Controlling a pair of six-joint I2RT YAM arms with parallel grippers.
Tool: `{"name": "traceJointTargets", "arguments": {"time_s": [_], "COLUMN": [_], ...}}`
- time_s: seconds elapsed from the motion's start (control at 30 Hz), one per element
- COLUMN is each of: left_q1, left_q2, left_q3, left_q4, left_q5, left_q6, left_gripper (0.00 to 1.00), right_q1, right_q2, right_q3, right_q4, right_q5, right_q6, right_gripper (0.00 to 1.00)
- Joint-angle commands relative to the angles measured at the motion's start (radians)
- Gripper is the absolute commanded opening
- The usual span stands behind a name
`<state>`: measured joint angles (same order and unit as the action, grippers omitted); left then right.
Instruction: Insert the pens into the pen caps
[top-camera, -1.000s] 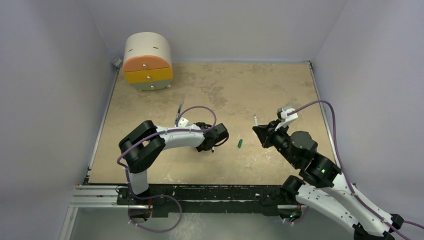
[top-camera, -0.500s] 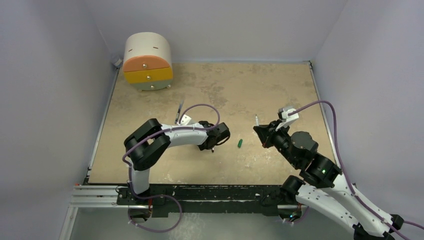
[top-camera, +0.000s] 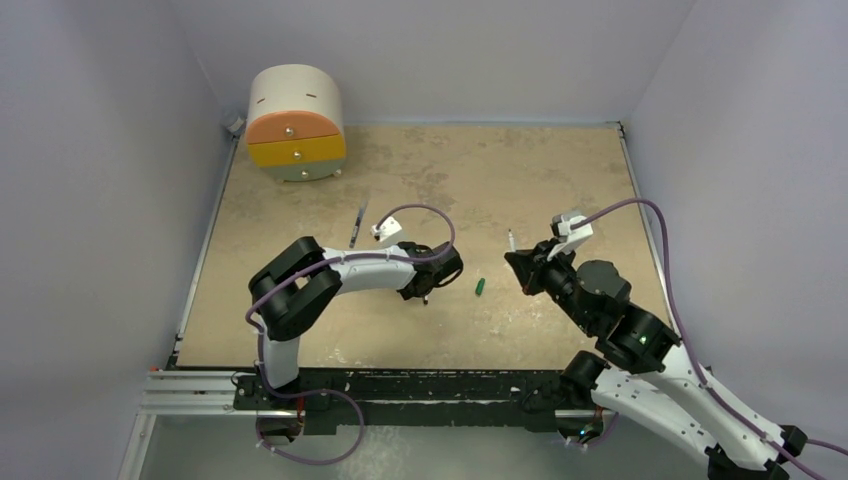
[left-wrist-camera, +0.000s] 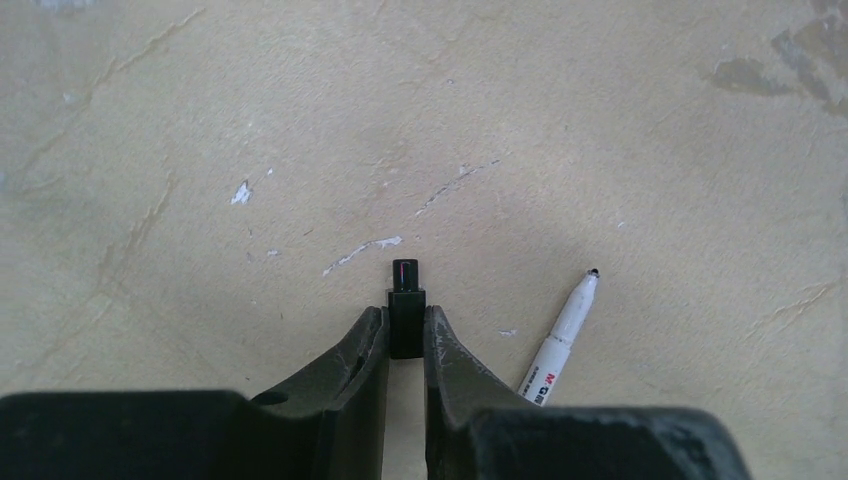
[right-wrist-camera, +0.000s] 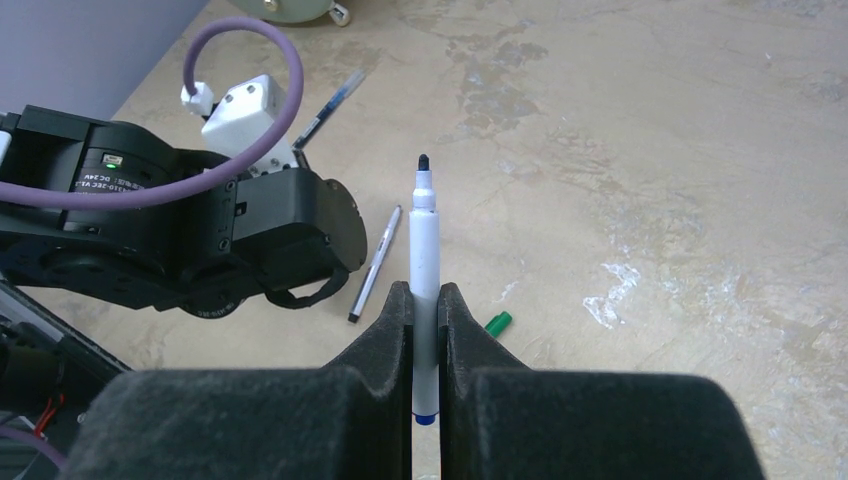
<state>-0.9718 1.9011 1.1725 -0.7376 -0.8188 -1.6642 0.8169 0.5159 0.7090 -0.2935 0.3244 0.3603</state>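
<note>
My left gripper (top-camera: 431, 287) (left-wrist-camera: 406, 314) is shut on the black pen cap (left-wrist-camera: 405, 288), held low over the table. A whitish pen (left-wrist-camera: 560, 340) lies just right of it and also shows in the right wrist view (right-wrist-camera: 376, 262). My right gripper (top-camera: 522, 268) (right-wrist-camera: 425, 292) is shut on a white-barrelled pen (right-wrist-camera: 423, 225) with a blue end, tip pointing away from the jaws (top-camera: 511, 240). The green pen cap (top-camera: 480, 287) (right-wrist-camera: 497, 322) lies on the table between the grippers. A third, dark pen (top-camera: 358, 224) (right-wrist-camera: 331, 103) lies behind the left arm. The pale cap is out of view.
A round white, orange and yellow drawer unit (top-camera: 296, 122) stands at the back left corner. Purple walls close in the beige table (top-camera: 500, 170) on three sides. The left arm's purple cable (top-camera: 425, 215) loops above its wrist.
My left wrist has turned and shifted a little right, its white camera mount swinging up and back. The right arm with its pen has barely moved.
</note>
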Motion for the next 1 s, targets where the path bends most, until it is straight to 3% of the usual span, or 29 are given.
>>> {"name": "traceJointTargets", "arguments": {"time_s": [0.0,0.13,0.5,0.73,0.97], "left_q1": [-0.005,-0.01,-0.017,-0.029,-0.031], "left_q2": [-0.004,-0.048,-0.182,-0.324,-0.396], "left_q3": [-0.041,-0.075,-0.15,-0.234,-0.312], "left_q4": [0.088,0.152,0.215,0.403,0.74], "left_q5": [0.015,0.031,0.078,0.164,0.505], "left_q6": [0.311,0.459,0.594,0.868,1.149], "left_gripper": [0.05,0.02,0.0,0.0,0.0], "right_q1": [-0.004,-0.004,-0.004,-0.003,-0.003], "right_q2": [0.008,0.015,0.044,0.065,0.057], "right_q3": [0.03,0.025,0.015,0.007,0.035], "right_q4": [0.046,0.054,0.077,0.103,0.091], "right_q5": [0.025,0.027,0.028,0.022,0.032], "right_q6": [0.007,0.008,0.012,0.026,0.034], "right_gripper": [0.0,0.0,0.0,0.0,0.0]}}
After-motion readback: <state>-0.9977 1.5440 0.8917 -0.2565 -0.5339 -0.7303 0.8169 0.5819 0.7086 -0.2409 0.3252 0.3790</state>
